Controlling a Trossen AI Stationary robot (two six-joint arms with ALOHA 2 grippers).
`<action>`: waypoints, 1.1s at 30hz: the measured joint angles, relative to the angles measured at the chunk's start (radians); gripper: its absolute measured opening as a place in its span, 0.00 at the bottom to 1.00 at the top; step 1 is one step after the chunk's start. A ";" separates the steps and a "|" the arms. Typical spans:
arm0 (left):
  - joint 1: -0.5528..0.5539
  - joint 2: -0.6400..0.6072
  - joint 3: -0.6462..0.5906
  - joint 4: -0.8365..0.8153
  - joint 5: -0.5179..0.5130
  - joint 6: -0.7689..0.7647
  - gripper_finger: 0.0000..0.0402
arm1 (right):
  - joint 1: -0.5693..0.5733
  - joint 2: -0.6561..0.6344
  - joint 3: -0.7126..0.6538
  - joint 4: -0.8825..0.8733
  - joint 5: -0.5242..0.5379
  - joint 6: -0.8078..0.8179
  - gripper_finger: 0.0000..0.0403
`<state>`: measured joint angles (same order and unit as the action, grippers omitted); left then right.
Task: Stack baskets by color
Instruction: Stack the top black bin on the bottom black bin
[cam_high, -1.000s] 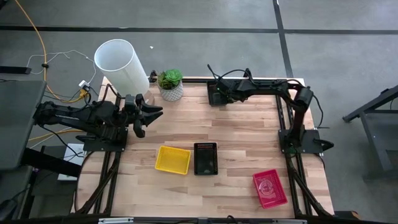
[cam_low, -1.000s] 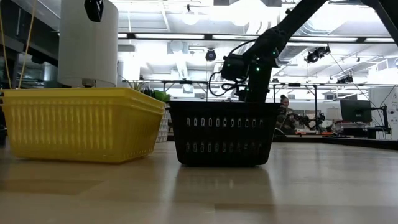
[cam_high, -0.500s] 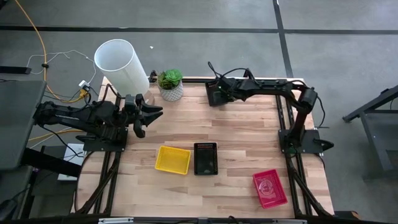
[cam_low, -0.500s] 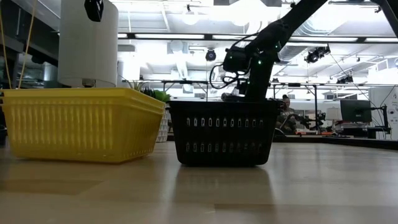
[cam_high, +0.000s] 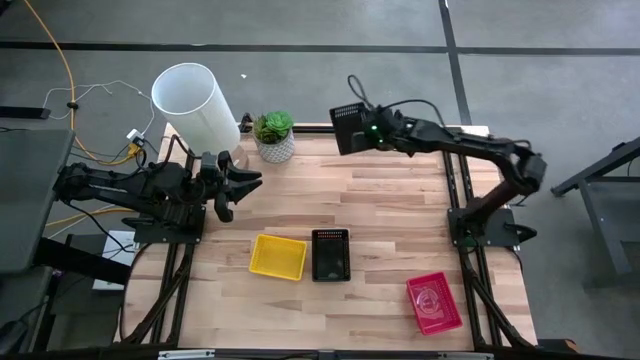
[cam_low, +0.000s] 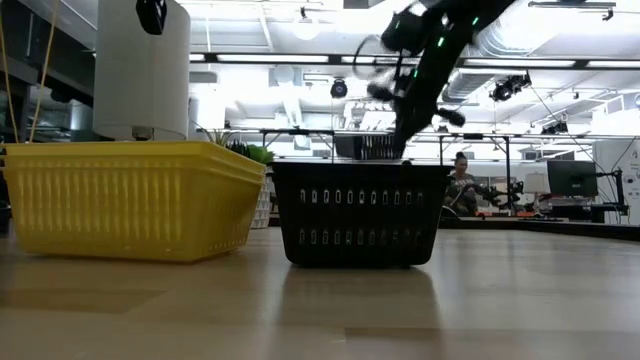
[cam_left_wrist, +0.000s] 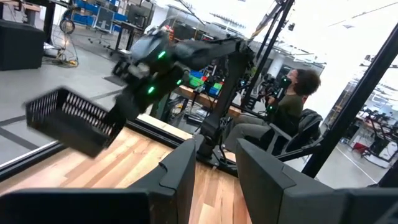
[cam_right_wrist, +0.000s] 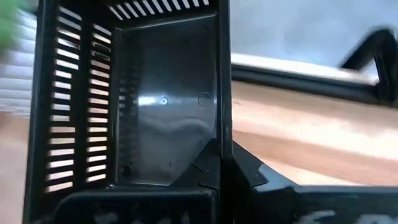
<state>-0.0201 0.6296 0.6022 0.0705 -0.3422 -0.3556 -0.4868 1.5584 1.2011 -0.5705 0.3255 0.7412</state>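
Right gripper at the far edge of the tabletop, fingers pinched on the rim of a black basket, basket lifted clear and tilted. Left gripper waits near the white cylinder, fingers partly apart, empty. Yellow basket just beside second black basket at mid-table; red basket apart, near corner.

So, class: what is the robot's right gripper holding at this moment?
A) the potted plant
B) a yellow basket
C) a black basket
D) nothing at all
C: the right gripper is shut on the wall of a black basket, carrying it clear of the table near the far edge; the right wrist view shows that basket's wall pinched between the fingers.
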 joint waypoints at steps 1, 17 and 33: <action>0.000 0.000 0.000 0.000 0.002 0.000 0.26 | 0.007 -0.033 0.000 0.000 -0.003 -0.009 0.00; 0.000 0.000 0.000 -0.032 -0.054 0.098 0.26 | 0.389 -0.452 -0.283 0.061 0.008 0.222 0.00; 0.000 0.000 0.000 -0.050 -0.115 0.097 0.26 | 0.710 -0.374 -0.244 0.129 0.115 0.587 0.00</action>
<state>-0.0204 0.6300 0.6018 0.0200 -0.4570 -0.2584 0.2237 1.1844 0.9568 -0.4413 0.4406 1.3283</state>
